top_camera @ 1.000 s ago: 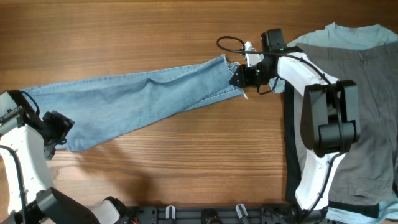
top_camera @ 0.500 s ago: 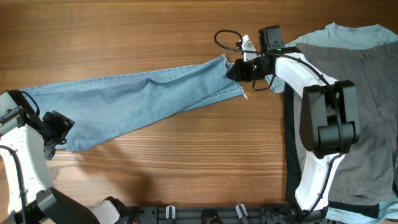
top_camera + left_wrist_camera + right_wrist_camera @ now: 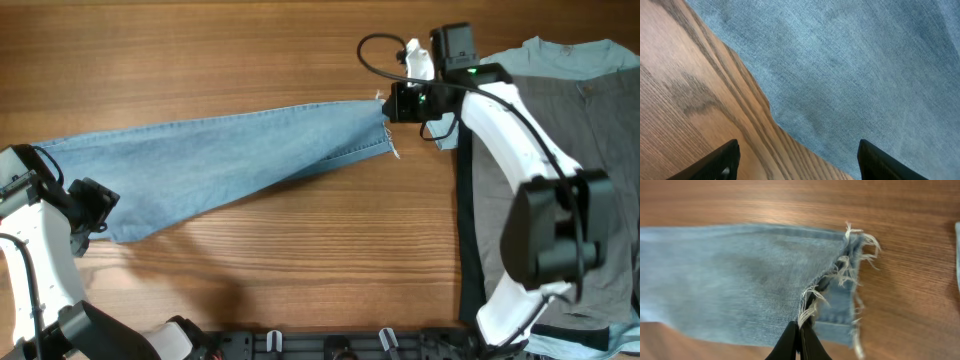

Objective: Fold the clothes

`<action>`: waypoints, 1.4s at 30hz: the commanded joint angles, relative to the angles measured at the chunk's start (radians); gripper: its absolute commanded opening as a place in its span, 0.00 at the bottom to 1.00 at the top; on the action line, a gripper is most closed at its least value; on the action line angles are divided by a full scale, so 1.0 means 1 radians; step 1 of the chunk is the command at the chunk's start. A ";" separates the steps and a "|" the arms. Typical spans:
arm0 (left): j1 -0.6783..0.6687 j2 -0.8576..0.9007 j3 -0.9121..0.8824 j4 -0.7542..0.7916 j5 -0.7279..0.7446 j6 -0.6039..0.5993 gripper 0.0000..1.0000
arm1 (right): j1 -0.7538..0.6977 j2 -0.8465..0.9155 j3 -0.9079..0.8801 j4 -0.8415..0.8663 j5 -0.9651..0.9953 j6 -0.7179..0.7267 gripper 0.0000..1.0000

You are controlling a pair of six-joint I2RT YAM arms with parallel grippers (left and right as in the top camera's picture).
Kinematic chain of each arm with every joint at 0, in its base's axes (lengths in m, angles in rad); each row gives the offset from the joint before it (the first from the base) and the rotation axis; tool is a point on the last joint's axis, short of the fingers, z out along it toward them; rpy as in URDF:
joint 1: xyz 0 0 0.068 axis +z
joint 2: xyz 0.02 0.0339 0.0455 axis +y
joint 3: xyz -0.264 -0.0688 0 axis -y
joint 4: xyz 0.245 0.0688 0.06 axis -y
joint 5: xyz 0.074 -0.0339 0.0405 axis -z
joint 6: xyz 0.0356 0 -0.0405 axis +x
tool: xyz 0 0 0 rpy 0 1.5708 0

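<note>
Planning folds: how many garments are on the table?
3: jeans across the left and centre, grey garment at right, pale-blue shirt beneath it; others may be hidden.

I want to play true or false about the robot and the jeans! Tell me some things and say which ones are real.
1. The right gripper is pinching the frayed hem of the jeans. True.
2. The left gripper is squeezed shut on the jeans. False: its fingers are wide apart, with the edge of the jeans and the table under them.
3. The jeans are folded into a neat square. False: they lie stretched out long across the table.
4. A grey garment lies on the right side of the table. True.
</note>
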 commanded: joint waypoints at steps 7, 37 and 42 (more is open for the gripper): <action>-0.003 -0.014 0.013 0.006 0.005 0.009 0.75 | -0.003 0.022 0.039 0.105 -0.208 -0.212 0.04; -0.003 -0.014 0.013 0.010 0.013 0.009 0.75 | 0.091 -0.156 0.064 0.439 -0.291 -0.187 0.04; -0.003 -0.014 0.013 0.011 0.013 0.009 0.75 | 0.066 -0.045 0.036 0.296 -0.210 -0.262 0.05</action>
